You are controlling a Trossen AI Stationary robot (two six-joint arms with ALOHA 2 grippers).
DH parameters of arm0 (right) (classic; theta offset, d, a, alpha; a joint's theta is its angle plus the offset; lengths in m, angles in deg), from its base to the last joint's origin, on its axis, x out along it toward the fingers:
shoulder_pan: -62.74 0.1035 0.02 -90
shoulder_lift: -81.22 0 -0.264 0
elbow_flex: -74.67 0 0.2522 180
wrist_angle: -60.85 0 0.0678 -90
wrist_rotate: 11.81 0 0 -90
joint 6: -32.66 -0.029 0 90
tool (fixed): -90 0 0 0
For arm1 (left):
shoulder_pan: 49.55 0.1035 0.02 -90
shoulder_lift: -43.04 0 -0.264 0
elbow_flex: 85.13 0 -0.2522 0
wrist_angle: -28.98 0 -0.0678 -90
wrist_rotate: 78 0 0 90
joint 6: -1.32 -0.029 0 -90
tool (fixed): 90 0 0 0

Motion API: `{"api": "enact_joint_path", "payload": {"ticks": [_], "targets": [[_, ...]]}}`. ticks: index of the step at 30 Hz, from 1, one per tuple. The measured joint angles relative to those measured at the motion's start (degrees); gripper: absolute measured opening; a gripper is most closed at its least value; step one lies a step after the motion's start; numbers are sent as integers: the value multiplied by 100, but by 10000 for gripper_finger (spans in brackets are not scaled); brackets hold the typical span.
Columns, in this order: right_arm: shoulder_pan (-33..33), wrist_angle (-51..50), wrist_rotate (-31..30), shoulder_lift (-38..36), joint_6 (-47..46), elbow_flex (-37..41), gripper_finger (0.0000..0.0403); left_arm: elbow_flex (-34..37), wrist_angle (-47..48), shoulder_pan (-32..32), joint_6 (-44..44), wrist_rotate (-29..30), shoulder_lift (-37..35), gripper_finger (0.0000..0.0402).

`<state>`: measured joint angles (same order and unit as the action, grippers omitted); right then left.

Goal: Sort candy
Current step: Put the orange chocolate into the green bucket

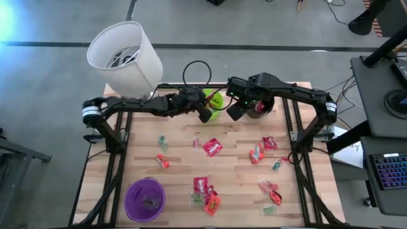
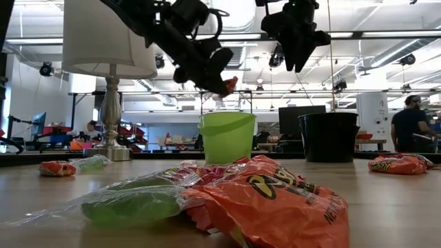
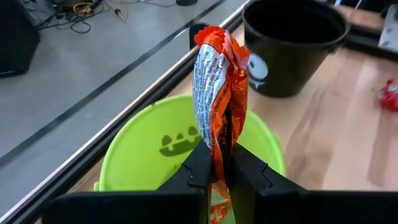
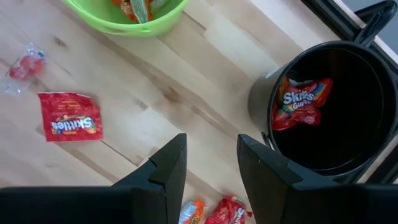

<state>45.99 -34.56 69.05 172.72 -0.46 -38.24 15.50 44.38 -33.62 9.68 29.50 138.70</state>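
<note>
Now your left end effector [image 3: 219, 171] is clamped on an orange crinkly candy packet [image 3: 219, 93], hanging it above the green cup [image 3: 137, 155], probably so that it can drop inside. Your right end effector [image 4: 211, 165] has its fingers apart and empty beside the black cup [image 4: 323, 106], where a red packet [image 4: 301, 102] lies. More candy [image 1: 212, 147] lies scattered on the bench [image 1: 178, 159].

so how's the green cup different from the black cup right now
The green cup is lime with a pumpkin face; the black cup is dark. The left gripper holds an orange packet above the green cup; the open right gripper hangs empty by the black cup, which holds a red Skittles packet. Both stand upright.
</note>
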Motion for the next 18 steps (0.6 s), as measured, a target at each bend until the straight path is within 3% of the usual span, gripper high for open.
{"api": "enact_joint_path", "payload": {"ticks": [12,15,18], "targets": [[16,3,-1,2,-34,0,129,0,-106,251,-295,-2,251,13],[73,-2,0,2,-33,0,128,0,-150,392,-295,-30,313,27],[149,-35,2,2,-33,0,130,0,-152,511,-263,-421,316,50]]}}
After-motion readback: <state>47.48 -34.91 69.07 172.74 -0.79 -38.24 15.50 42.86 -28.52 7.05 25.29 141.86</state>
